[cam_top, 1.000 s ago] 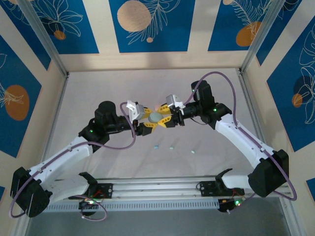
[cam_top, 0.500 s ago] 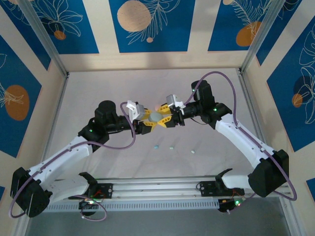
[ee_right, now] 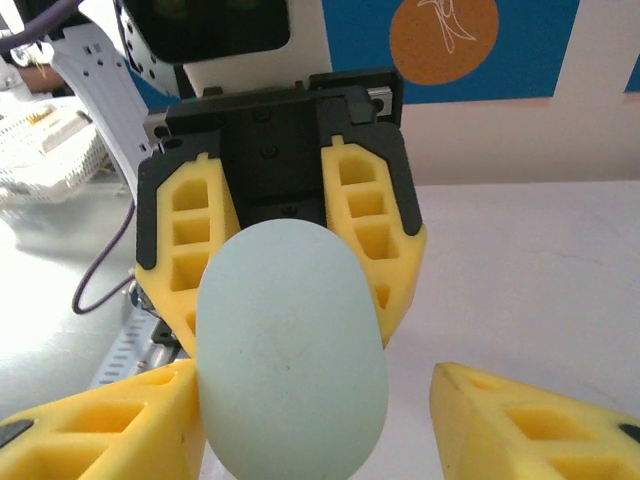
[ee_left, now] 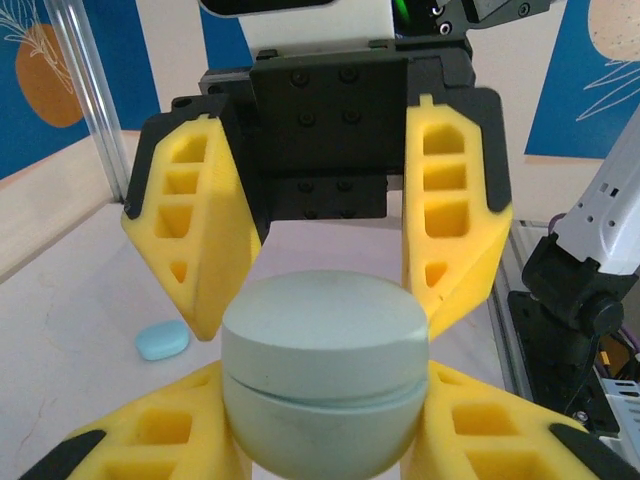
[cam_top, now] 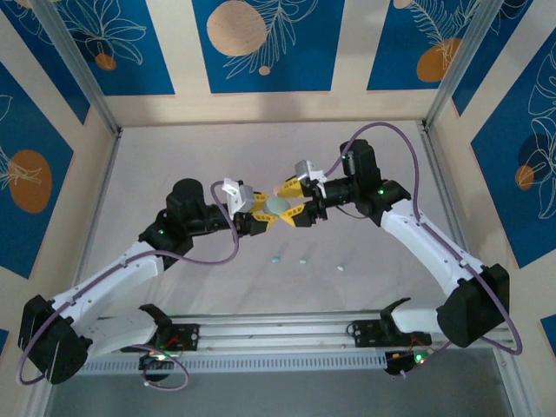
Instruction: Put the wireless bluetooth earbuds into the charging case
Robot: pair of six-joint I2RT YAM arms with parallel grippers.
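Note:
The pale mint charging case (cam_top: 276, 204), with its lid down, hangs above the table's middle, where both grippers meet. My left gripper (cam_top: 268, 211) is shut on it; in the left wrist view its yellow fingers (ee_left: 150, 440) press both sides of the case (ee_left: 325, 370). My right gripper (cam_top: 289, 202) faces it with jaws open around the case. In the right wrist view one finger (ee_right: 100, 425) lies against the case (ee_right: 290, 350) and the other stands apart. Three tiny earbuds lie on the table nearer the bases: a light blue one (cam_top: 275, 259), a pale one (cam_top: 303, 261) and another (cam_top: 340, 268).
Aluminium posts (cam_top: 82, 74) and patterned blue walls close in the table on three sides. A rail (cam_top: 278, 330) runs along the near edge between the arm bases. One light blue earbud (ee_left: 162, 341) lies on the white table below the grippers.
My right gripper's jaws have spread apart off the case, while my left gripper has closed onto it. Both arms stay at about the same place.

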